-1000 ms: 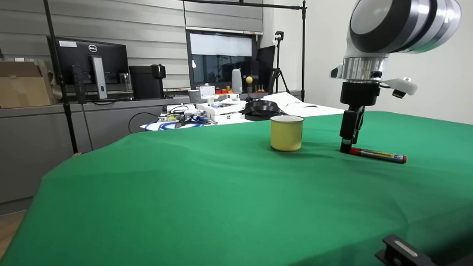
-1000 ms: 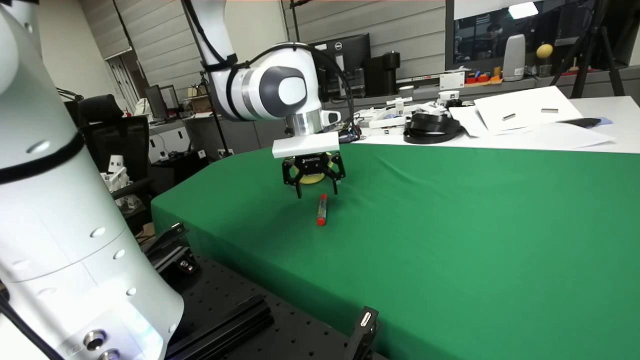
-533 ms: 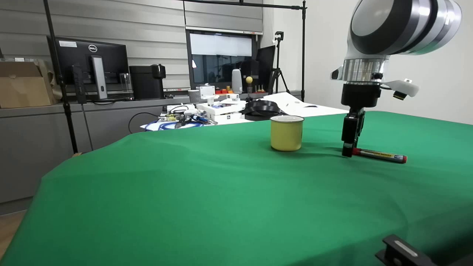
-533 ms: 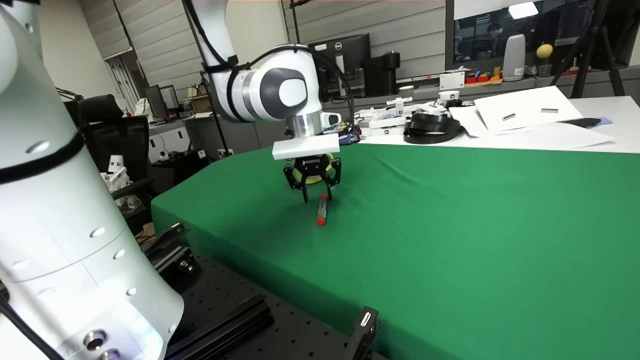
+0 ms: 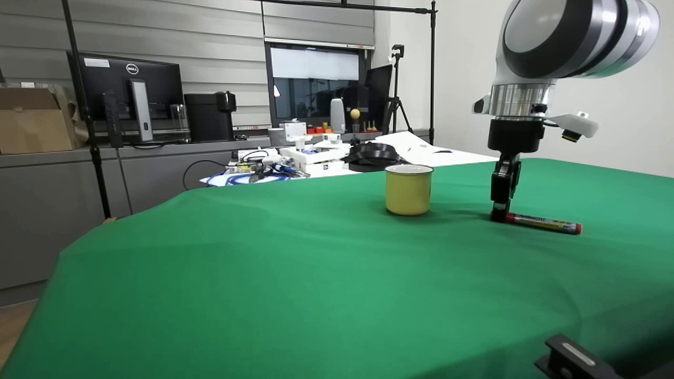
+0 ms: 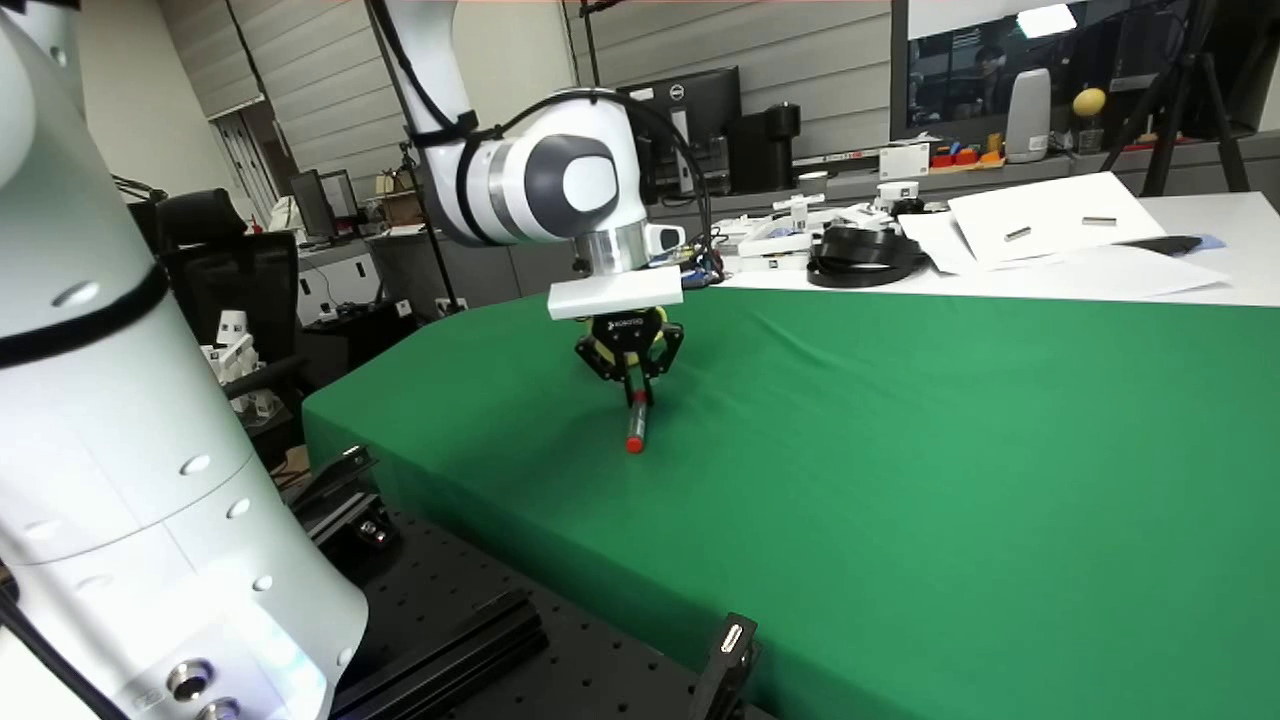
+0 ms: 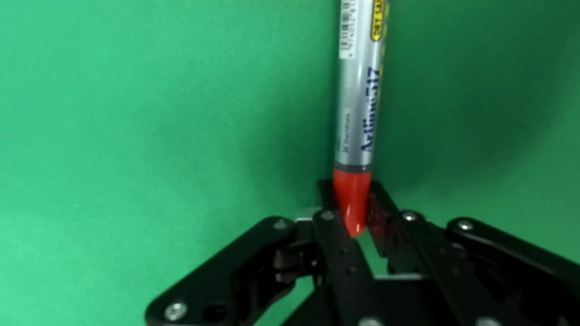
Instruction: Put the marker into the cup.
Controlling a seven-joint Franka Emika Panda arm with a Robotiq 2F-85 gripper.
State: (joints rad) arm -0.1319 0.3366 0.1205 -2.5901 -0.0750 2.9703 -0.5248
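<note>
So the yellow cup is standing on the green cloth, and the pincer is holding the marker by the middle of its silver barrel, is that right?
Not the middle: the wrist view shows the pincer holding the marker by one red end. The yellow cup does stand on the green cloth.

Cup (image 5: 408,192) left of the marker (image 5: 545,223) in an exterior view, both on the worktop (image 5: 295,263), the marker's end nearer the cup between the fingers (image 7: 339,251)
</note>
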